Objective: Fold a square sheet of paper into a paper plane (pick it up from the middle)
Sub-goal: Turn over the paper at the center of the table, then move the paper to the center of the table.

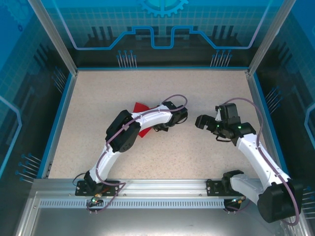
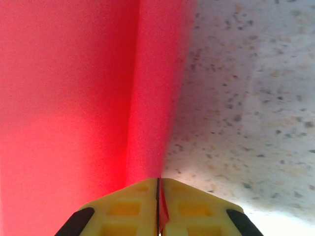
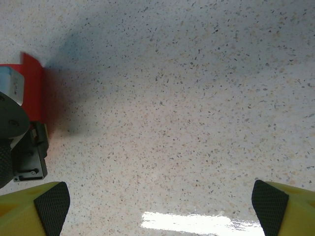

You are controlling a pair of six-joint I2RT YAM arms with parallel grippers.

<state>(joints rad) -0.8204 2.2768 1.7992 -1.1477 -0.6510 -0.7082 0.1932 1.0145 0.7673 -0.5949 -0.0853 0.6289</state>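
Left end effector (image 2: 158,209) pinching 1 red sheet (image 2: 64,98); right end effector (image 3: 161,202) spread wide.

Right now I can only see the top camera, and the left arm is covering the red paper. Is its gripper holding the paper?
Observer: Yes. In the left wrist view, the left gripper is shut on the edge of the red paper, with a red sliver pinched in it.
Operator: Is the paper all flat?
Observer: No. A straight crease runs away from the gripper, with a narrow strip beside a wide part.
Operator: What about the other gripper?
Observer: In the right wrist view, the right gripper is wide open over the bare speckled table, with nothing in it.
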